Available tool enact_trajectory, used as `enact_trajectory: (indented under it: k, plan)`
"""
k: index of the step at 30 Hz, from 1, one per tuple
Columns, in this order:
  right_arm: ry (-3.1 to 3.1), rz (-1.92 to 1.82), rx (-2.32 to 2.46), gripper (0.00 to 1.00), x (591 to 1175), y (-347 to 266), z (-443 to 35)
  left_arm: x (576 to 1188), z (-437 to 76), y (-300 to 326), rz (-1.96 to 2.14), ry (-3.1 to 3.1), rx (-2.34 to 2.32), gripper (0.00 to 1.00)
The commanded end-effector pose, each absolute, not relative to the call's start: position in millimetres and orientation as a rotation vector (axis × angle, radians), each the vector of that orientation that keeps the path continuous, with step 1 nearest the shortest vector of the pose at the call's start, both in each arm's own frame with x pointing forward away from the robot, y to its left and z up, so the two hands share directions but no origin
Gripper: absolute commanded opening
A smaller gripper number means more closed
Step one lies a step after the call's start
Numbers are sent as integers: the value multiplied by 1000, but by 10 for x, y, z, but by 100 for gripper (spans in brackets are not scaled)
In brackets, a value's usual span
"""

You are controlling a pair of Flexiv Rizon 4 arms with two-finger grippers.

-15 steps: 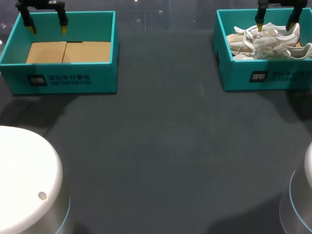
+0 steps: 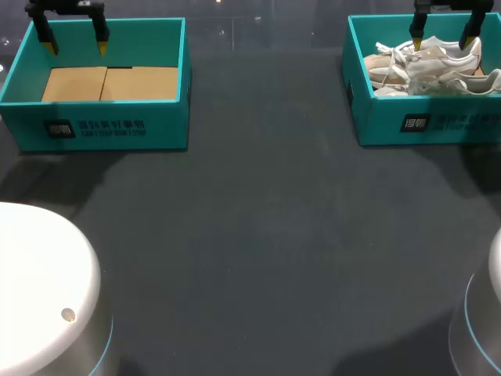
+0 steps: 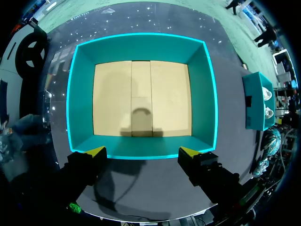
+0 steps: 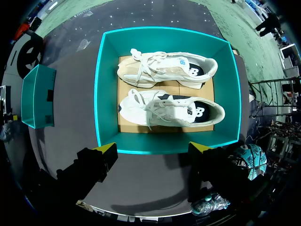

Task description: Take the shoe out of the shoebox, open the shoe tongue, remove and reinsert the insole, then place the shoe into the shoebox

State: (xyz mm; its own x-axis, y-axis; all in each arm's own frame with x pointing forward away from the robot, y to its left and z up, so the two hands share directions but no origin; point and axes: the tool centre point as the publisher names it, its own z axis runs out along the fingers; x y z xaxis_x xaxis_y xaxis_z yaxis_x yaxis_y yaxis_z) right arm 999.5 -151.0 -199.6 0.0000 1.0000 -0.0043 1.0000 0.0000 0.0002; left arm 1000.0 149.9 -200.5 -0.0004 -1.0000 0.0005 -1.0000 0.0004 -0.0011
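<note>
— So, how far along?
— Not started: the shoe [image 4: 171, 107] lies beside its twin [image 4: 164, 70] in the shoebox [image 4: 107, 89]; left jaws and right jaws hang wide, empty; every step remains

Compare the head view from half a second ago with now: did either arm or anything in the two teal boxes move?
Nothing visibly changed. The left gripper still hangs open over the empty teal cardboard shoebox. The right gripper stays open above the second teal shoebox, where the pair of white and beige sneakers lies untouched.
</note>
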Motion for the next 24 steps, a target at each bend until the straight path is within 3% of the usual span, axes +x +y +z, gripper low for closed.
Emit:
enact_trajectory:
  k: [1, 24]
  plan:
    - [2219, -5, 2219, 100, 9996, -1510, -1994, 10000, -2002, 1499, -1, 2221, -2221, 100]
    - [2125, -103, 2178, 100, 10186, -2224, -2198, 10000, -2002, 1499, -1, 2221, -2221, 100]
